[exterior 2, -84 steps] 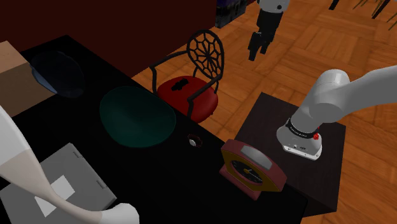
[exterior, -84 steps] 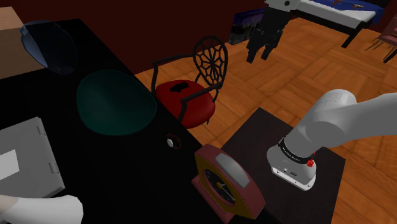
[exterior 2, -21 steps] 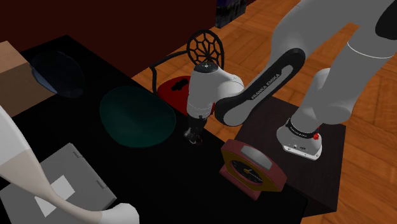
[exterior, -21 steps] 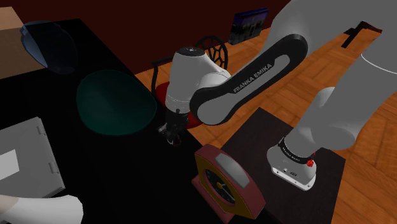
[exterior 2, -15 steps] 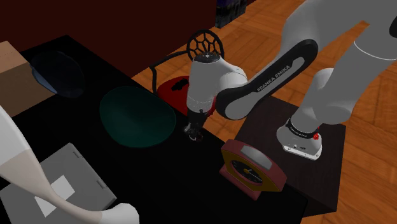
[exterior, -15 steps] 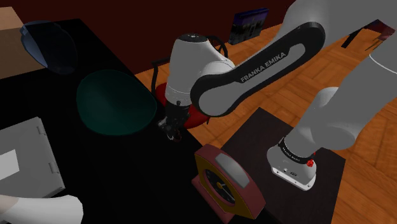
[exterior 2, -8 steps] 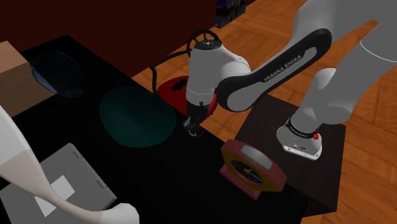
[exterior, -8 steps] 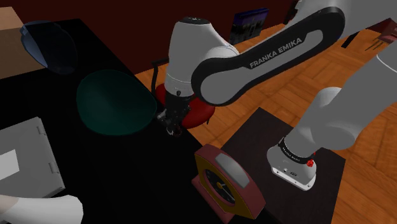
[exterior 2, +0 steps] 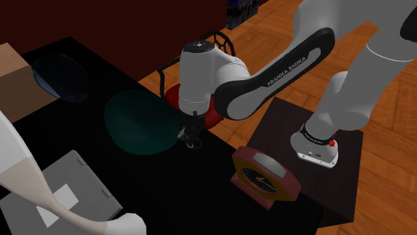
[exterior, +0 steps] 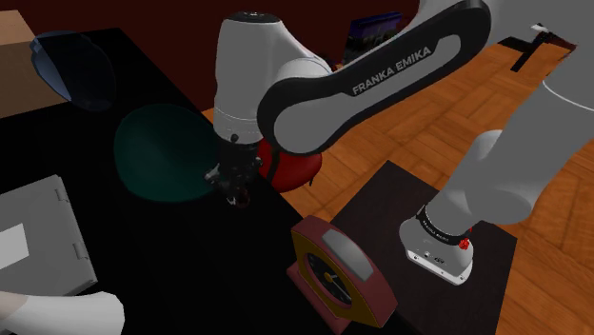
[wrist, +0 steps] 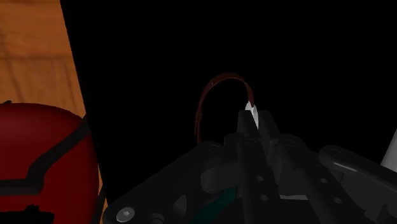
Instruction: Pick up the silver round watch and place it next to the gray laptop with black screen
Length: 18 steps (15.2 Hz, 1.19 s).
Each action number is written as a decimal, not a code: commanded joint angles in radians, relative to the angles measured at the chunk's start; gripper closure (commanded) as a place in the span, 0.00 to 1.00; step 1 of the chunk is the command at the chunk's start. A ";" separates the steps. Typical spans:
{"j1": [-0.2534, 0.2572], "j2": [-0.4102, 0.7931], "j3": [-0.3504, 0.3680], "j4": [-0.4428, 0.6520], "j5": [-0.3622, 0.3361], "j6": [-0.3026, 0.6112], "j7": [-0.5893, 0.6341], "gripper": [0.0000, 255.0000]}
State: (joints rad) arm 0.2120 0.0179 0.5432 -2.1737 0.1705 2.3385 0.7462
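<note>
The black two-finger claw [wrist: 254,117] was closed on the small round watch [wrist: 252,107]. Its fingers nearly met around a pale sliver of the case, and a thin dark-red strap looped out past the tips. In the shoulder view the claw [exterior: 234,195] pointed down at the black tabletop [exterior: 171,257], just beside the rim of a dark teal oval dish [exterior: 167,152]. Whether the watch hung clear of the surface could not be told. A red-cushioned chair with a black metal frame [exterior: 293,171] stood at the table's edge behind the arm. A red-framed mantel clock [exterior: 338,276] sat nearer the stand. The grey laptop [exterior: 38,238] lay well apart, past the dish toward the shoulder view's left.
</note>
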 commanded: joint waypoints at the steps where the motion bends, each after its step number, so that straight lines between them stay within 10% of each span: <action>1: 0.016 0.073 0.012 0.076 -0.060 -0.007 0.064 1.00; 14: 0.301 0.620 -0.053 0.825 -0.374 -0.242 0.337 1.00; 18: 0.302 0.635 -0.061 0.794 -0.380 -0.197 0.338 1.00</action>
State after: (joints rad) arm 0.5120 0.6469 0.4845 -1.3751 -0.2060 2.1307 1.0820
